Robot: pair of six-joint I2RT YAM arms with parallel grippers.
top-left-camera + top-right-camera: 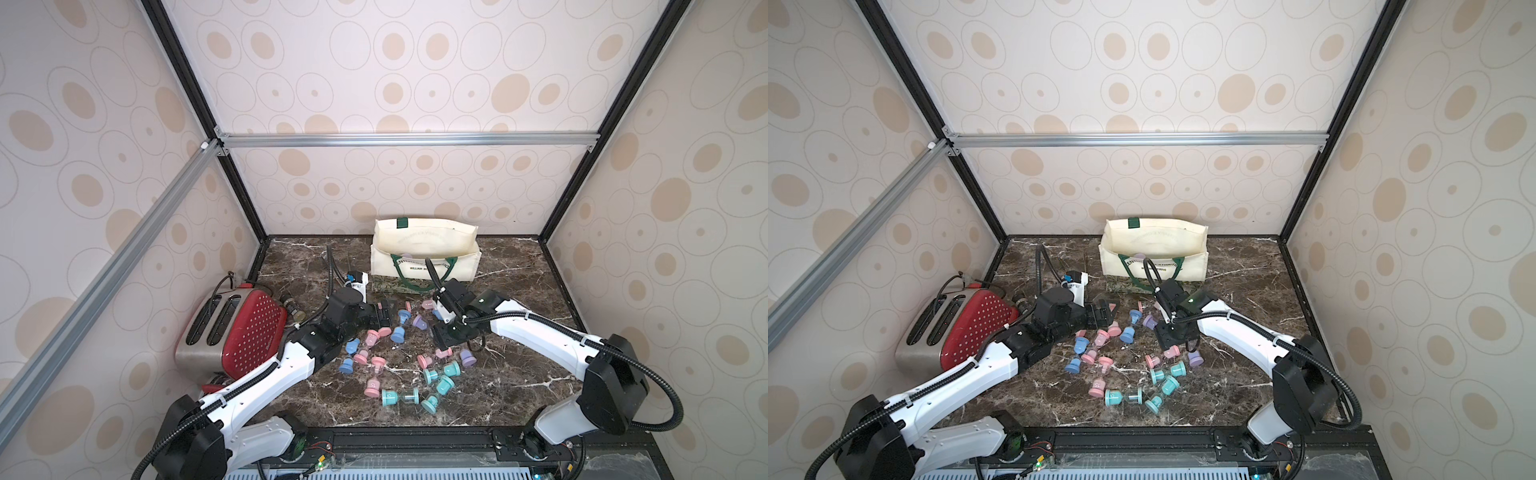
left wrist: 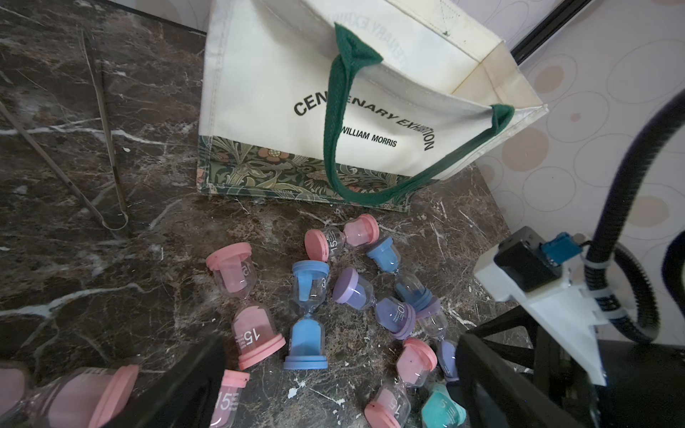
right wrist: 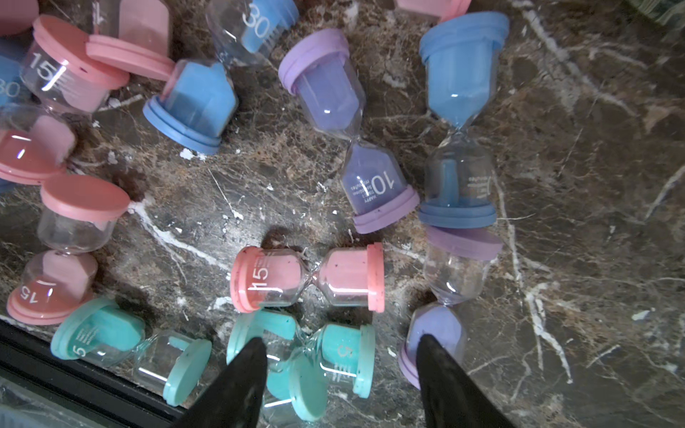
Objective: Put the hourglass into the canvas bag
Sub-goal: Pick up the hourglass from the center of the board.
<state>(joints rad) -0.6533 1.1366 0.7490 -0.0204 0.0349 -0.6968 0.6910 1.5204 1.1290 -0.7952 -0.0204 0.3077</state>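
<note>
The cream canvas bag (image 1: 424, 257) (image 1: 1154, 253) (image 2: 333, 92) stands open at the back of the marble table, its dark green handle hanging down the front. Several hourglasses in pink, blue, purple and teal lie scattered in front of it. My right gripper (image 1: 442, 340) (image 3: 339, 348) points down with its fingers apart, hovering over a teal hourglass (image 3: 344, 355) that lies next to a pink one (image 3: 307, 276). The left gripper (image 1: 384, 313) (image 2: 341, 370) stands wide open and empty, well above pink and blue hourglasses (image 2: 305, 333).
A red toaster (image 1: 237, 328) (image 1: 955, 328) stands at the left, with a small dark jar (image 1: 293, 309) beside it. Thin metal tongs (image 2: 107, 148) lie left of the bag. Patterned walls close in three sides of the table.
</note>
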